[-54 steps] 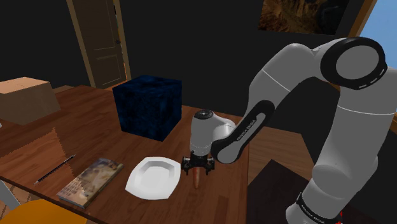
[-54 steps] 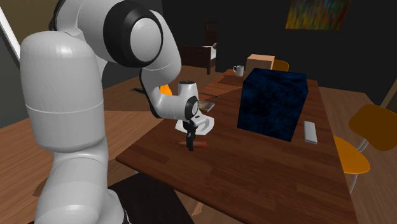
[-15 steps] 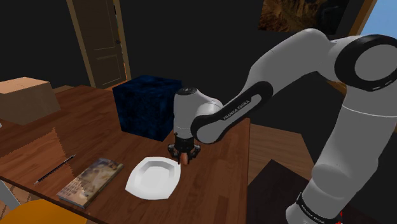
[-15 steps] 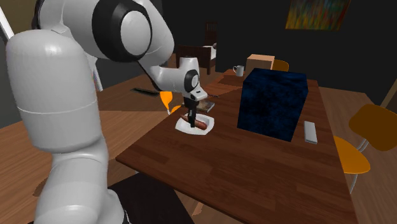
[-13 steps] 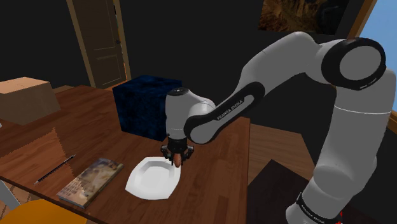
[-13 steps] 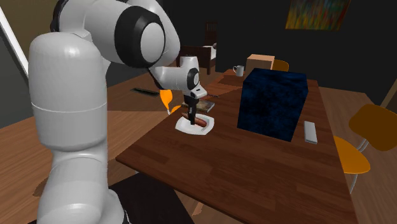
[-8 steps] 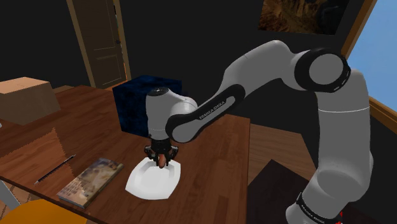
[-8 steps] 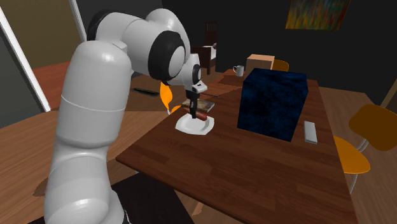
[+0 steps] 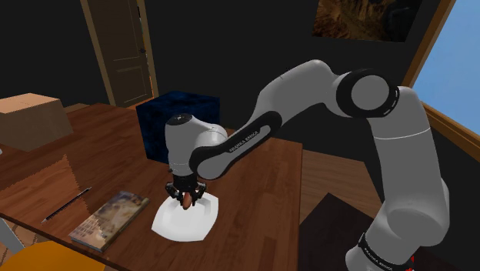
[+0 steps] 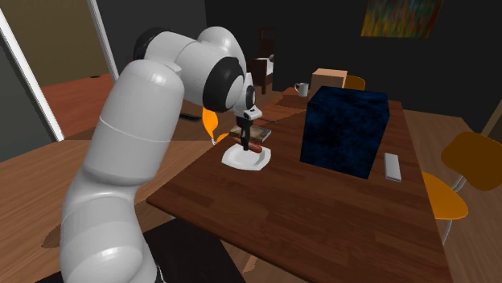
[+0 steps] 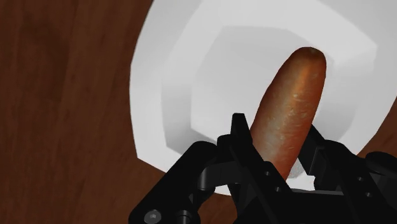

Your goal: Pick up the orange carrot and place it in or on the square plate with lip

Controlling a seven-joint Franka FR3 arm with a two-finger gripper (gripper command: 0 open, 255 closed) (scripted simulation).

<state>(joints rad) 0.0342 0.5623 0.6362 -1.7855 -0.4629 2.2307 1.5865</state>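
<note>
My black gripper [image 9: 187, 199] [image 10: 244, 145] [image 11: 277, 167] is shut on the reddish-orange carrot [image 11: 291, 109] [image 9: 188, 200] [image 10: 251, 148]. It holds the carrot just above the white square plate with a raised lip [image 9: 171, 225] [image 10: 259, 163] [image 11: 165, 95], over the plate's middle. In the wrist view the carrot's free end points out over the plate's sunken centre, and both fingers clasp its thick end. The plate lies on the dark wooden table [image 9: 254, 239] [image 10: 322, 213].
A large dark blue cube [image 9: 178, 127] [image 10: 345, 130] stands on the table just behind the plate. A book [image 9: 109, 219] and a pen [image 9: 66, 204] lie toward the shoulder view's left. A cardboard box [image 9: 31, 119], a mug [image 10: 302, 88] and orange chairs [image 10: 441, 197] stand farther off.
The arm has carried the carrot from the plate's rim on the shoulder view's right to above the plate's middle. The grip on the carrot is unchanged.
</note>
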